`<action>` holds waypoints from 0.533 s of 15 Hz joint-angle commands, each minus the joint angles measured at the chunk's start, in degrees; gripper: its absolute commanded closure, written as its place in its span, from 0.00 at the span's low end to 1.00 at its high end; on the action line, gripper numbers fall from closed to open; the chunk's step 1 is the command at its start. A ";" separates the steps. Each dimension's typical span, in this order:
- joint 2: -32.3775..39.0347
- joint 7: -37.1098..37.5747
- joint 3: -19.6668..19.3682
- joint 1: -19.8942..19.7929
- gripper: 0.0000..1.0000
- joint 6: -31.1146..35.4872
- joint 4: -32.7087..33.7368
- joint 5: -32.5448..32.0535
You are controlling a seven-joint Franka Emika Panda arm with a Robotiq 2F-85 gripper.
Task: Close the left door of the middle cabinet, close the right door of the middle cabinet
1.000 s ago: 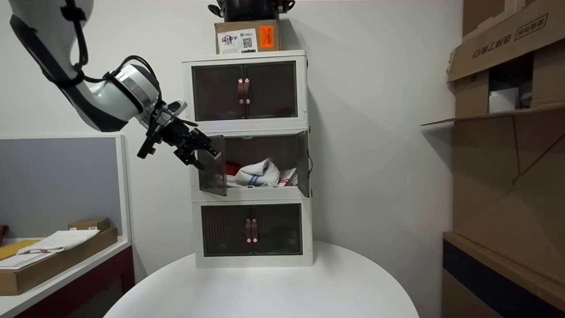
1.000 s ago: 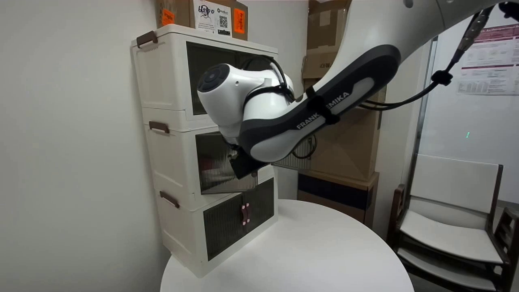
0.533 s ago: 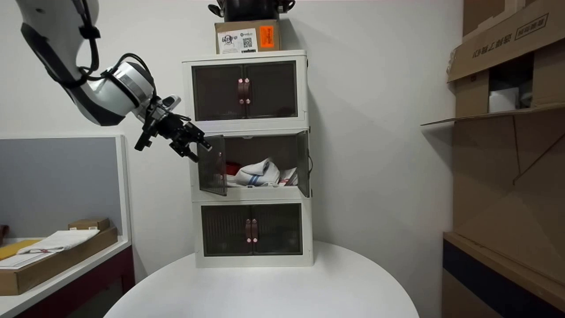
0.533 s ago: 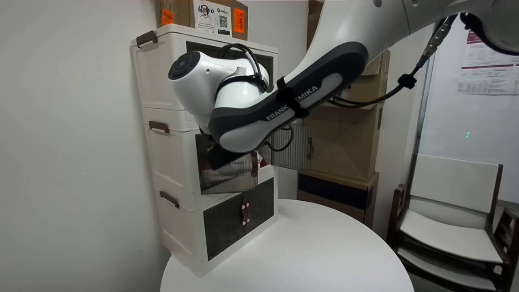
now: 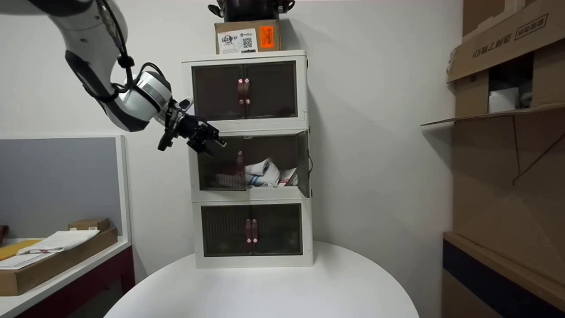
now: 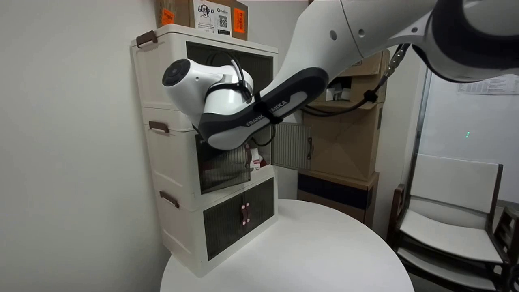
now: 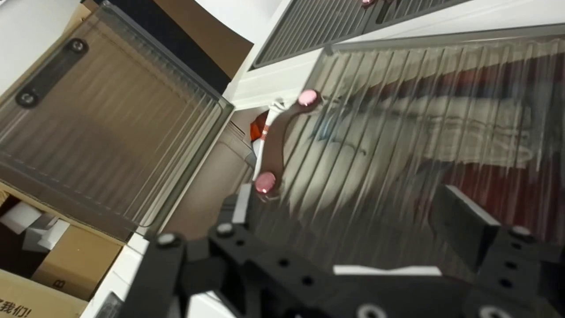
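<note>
The middle cabinet (image 5: pixel 273 193) is the centre tier of the white tower. Its left door (image 5: pixel 224 172) stands nearly shut, slightly ajar, and also shows in an exterior view (image 6: pixel 227 172). The right door (image 5: pixel 303 164) stands wide open, seen edge-on; it fills the left of the wrist view (image 7: pixel 110 128). My gripper (image 5: pixel 217 148) is open and empty at the left door's upper part; I cannot tell whether it touches. In the wrist view the open fingers (image 7: pixel 346 198) spread before the tinted panel, the left finger beside the brown handle (image 7: pixel 277 141). White cloth (image 5: pixel 267 173) lies inside.
The top tier doors (image 5: pixel 220 92) and bottom tier doors (image 5: pixel 227 230) are shut. A cardboard box (image 5: pixel 247 37) with a black pot sits on top. The tower stands on a round white table (image 5: pixel 265 291). Large cardboard boxes (image 5: pixel 507 176) stand to the right.
The left door has swung inward, from sticking well out to nearly shut. My gripper first drew back slightly, then moved toward the cabinet with the door. The right door is unmoved.
</note>
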 commanded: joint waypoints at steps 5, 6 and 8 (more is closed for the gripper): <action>10.28 -4.64 -3.57 1.45 0.00 -1.76 13.45 -0.30; 9.99 -5.59 -3.44 1.40 0.00 -2.10 13.45 0.48; 8.49 -7.21 -3.06 0.80 0.00 -1.47 11.98 2.54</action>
